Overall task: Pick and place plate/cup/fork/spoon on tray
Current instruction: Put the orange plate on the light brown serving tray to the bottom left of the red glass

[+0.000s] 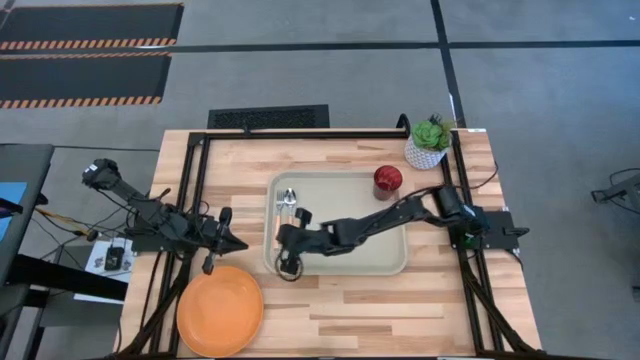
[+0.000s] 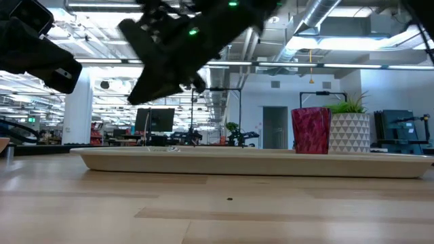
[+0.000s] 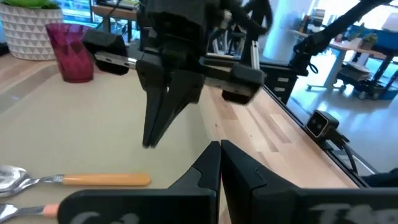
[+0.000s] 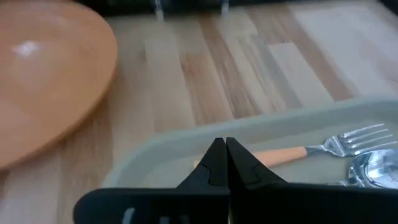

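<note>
The beige tray [image 1: 345, 262] lies mid-table. The fork [image 4: 348, 140] and spoon [image 3: 18, 177] lie side by side on its floor by the far left corner. The dark red cup [image 1: 388, 181] stands upright in the far right corner. The orange plate [image 1: 220, 310] rests flat on the table at the near left, outside the tray. My right gripper [image 1: 284, 250] is shut. It hangs over the tray's left part, pointing slantwise down and holding nothing. My left gripper [image 1: 240, 244] is shut and empty, and it waits just left of the tray.
A white pot with a green plant [image 1: 430, 146] stands on the table beyond the tray's far right corner. A black frame [image 1: 300, 133] runs along the table's far, left and right edges. Bare wood [image 1: 400, 310] lies between the tray and the near edge.
</note>
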